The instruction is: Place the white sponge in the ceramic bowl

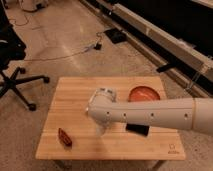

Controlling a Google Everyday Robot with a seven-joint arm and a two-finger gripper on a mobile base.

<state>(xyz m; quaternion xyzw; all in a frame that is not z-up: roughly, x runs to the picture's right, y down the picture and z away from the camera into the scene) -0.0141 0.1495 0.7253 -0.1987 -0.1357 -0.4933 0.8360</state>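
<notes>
Nearest me, a small dark red object (64,137) lies at the front left of the wooden surface (75,105). My arm (160,114) reaches in from the right across the middle; the gripper (101,126) hangs under its white wrist. I can't make out the white sponge. Farther back right sits the ceramic bowl (145,94). Beyond, an office chair (12,60) stands on the floor.

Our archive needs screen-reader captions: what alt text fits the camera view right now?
A white robot arm reaches from the right across a wooden table, its claw low over the middle. An orange-red ceramic bowl sits behind the arm, a small dark reddish object lies front-left, and an office chair stands left.
</notes>
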